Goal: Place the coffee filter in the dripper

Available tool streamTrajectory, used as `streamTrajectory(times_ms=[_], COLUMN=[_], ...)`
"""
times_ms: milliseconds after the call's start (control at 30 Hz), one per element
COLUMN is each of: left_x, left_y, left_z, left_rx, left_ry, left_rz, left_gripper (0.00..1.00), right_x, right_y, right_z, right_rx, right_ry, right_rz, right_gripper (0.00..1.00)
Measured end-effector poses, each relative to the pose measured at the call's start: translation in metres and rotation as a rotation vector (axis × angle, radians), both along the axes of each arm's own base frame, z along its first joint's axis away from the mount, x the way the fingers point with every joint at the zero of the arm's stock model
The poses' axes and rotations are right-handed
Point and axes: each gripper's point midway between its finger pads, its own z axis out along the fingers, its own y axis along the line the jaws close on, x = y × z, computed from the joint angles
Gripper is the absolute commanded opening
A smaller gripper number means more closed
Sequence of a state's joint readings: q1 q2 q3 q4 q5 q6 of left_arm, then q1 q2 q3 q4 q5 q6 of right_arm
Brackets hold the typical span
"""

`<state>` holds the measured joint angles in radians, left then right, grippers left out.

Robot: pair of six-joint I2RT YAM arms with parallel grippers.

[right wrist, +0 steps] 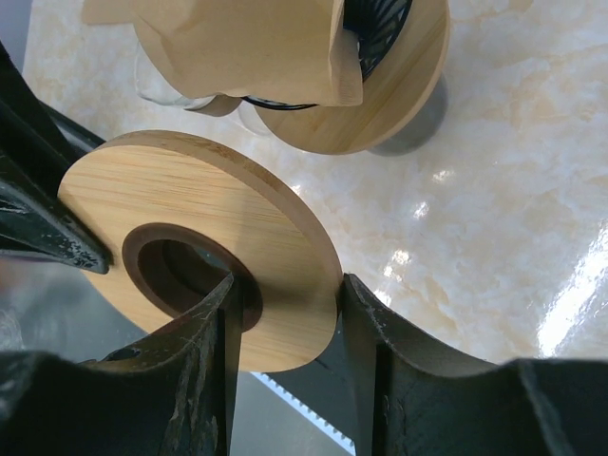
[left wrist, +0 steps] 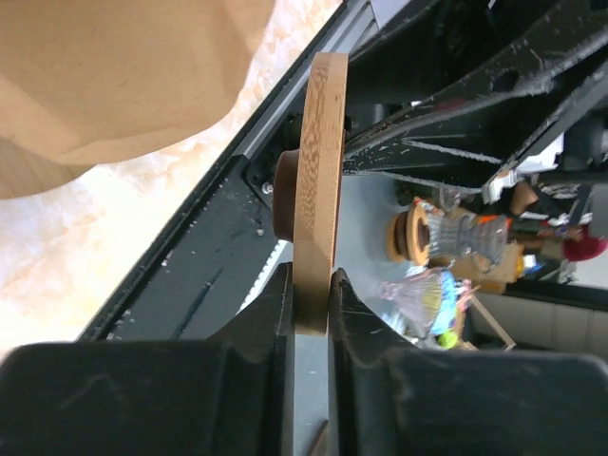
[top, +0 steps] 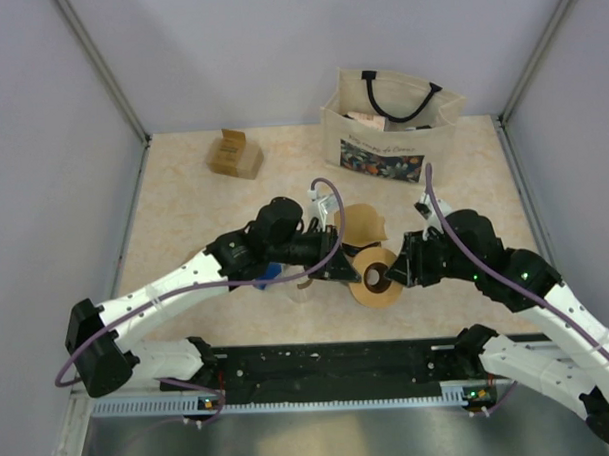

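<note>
Nearest you, both arms meet on the wooden disc (top: 376, 278). Your left gripper (left wrist: 311, 285) has its fingers pressed against the two faces of the disc's edge, clamped on it. Your right gripper (right wrist: 285, 304) is clamped on the same disc, with one finger through the dark centre hole and the other on the outer rim. With two grips on one stiff piece, any move by one arm that the other does not follow is likely to twist the disc out of a grip or strain both arms, so free one before you carry it.

Just beyond, the coffee filter (right wrist: 237, 47) lies draped over part of the dripper (right wrist: 404, 66). You cannot tell from here whether it is seated in the cone. It is light paper, and a sweep of the disc or a finger could push it off or tip the dripper.

The cardboard box (top: 234, 154) and tote bag (top: 391, 125) at the far edge stand well apart and pose no risk.
</note>
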<state>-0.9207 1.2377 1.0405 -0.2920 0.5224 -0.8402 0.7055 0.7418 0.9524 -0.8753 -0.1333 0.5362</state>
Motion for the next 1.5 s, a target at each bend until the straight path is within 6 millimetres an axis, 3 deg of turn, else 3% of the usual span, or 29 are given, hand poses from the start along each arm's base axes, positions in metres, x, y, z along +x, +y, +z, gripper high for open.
streamTrajectory(times_ms=[100,233,400,633,800,933,1133,1500], left_x=[0.0,0.001,0.003,-0.008,-0.017,-0.017,-0.006,0.04], left_y=[-0.001,0.0,0.005,0.034,0.067,0.09,0.121,0.157], left_z=[0.003,0.004,0.003,-0.001,0.0,0.006,0.003,-0.016], left_rx=[-0.006,-0.008,0.005,0.016,0.045,0.058,0.092,0.129], left_ry=[-0.011,-0.023,-0.053,-0.097,-0.127,-0.156,-0.165,-0.094], left_rz=[-0.005,-0.004,0.022,0.068,0.132,0.216,0.383,0.801], left_gripper=[0.0,0.0,0.0,0.0,0.0,0.0,0.0,0.0], right_x=[0.0,0.001,0.001,-0.005,0.0,0.003,0.011,0.028], right_y=[0.0,0.0,-0.003,-0.015,-0.02,-0.024,-0.034,-0.068], right_z=[0.001,0.002,0.018,0.04,0.04,0.04,0.038,0.042], right_rx=[-0.001,0.001,0.048,0.101,0.08,0.061,0.026,-0.044], right_ry=[-0.009,-0.026,-0.095,-0.197,-0.229,-0.244,-0.261,-0.335], right_rz=[0.011,0.013,0.004,-0.018,-0.037,-0.056,-0.117,-0.303], right_gripper=[0.27,0.64,0.87,0.9,0.92,0.99,0.99,0.99])
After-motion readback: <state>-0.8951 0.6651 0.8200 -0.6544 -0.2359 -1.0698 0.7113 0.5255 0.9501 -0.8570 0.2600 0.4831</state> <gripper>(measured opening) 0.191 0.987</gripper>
